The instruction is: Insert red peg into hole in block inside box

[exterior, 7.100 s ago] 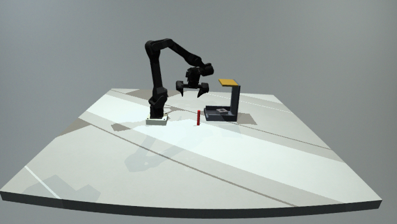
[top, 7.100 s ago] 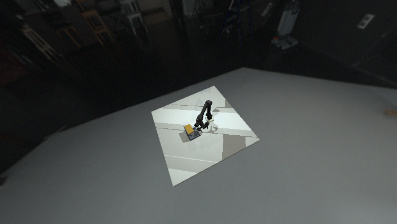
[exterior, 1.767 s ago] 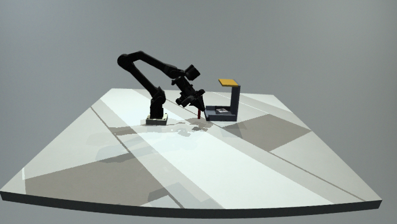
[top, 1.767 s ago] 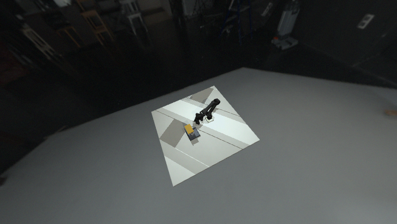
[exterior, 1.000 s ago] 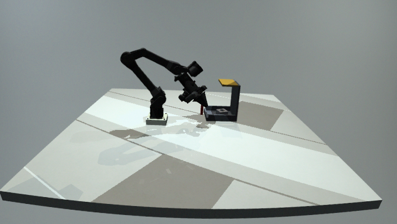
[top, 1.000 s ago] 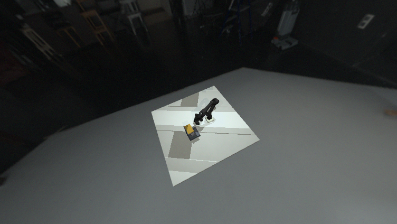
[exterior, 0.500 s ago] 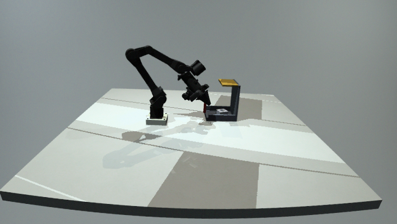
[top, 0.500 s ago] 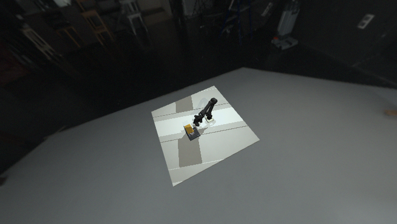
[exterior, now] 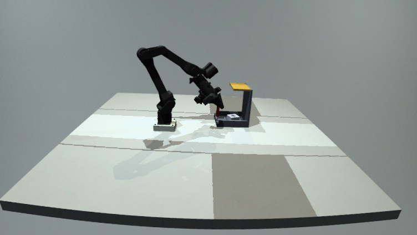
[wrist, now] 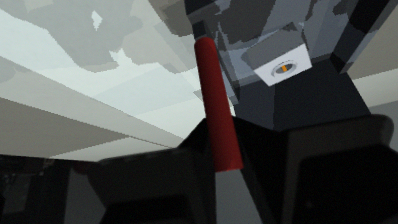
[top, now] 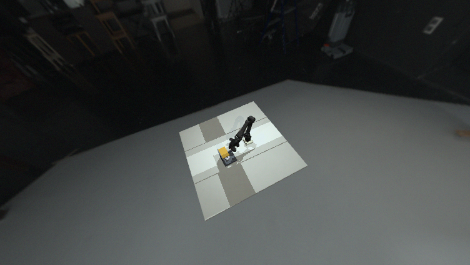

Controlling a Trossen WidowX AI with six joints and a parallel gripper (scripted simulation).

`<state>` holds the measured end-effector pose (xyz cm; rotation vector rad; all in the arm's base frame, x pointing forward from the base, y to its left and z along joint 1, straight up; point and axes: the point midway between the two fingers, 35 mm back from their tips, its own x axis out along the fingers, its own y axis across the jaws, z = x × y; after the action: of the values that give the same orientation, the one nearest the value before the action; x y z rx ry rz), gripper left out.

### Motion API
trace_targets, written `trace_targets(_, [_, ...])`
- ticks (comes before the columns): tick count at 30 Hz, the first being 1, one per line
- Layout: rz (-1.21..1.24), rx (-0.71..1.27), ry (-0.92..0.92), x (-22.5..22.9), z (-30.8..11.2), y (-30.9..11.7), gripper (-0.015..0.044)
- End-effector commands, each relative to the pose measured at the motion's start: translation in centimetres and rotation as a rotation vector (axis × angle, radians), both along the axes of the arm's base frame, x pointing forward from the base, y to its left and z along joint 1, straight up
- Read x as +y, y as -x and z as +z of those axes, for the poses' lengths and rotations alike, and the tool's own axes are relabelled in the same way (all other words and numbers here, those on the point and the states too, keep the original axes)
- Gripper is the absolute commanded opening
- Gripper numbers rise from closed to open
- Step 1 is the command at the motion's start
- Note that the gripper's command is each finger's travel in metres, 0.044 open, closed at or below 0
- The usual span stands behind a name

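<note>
The red peg (exterior: 217, 111) (wrist: 212, 95) is held near upright by my gripper (exterior: 220, 106) (wrist: 216, 122), which is shut on its upper part. The peg's lower end is at the open front edge of the dark grey box (top: 232, 161) (exterior: 246, 109) (wrist: 310, 107); whether it touches is not clear. The white-topped block (top: 227, 158) (exterior: 233, 117) (wrist: 301, 55) sits farther inside, right of the peg in the wrist view, its hole visible. The yellow roof (top: 223, 152) (exterior: 239, 86) juts from the back wall above the block, higher than the fingertips.
Low walls edge the box floor, with the tall back wall behind the block. The arm's base (top: 248, 141) (exterior: 164, 127) stands on the table (top: 273, 161) (exterior: 146, 187), in front of the box's open side. The wrist and forearm are outside the box.
</note>
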<state>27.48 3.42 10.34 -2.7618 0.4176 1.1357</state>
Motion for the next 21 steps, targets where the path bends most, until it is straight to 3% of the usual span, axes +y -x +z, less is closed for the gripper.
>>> trace_targets(1, [0.006, -0.007, -0.002, 0.7, 0.1, -0.5, 0.0000])
trace_targets(21, [0.072, -0.011, -0.003, 5.0, -0.2, -2.2, 0.0000])
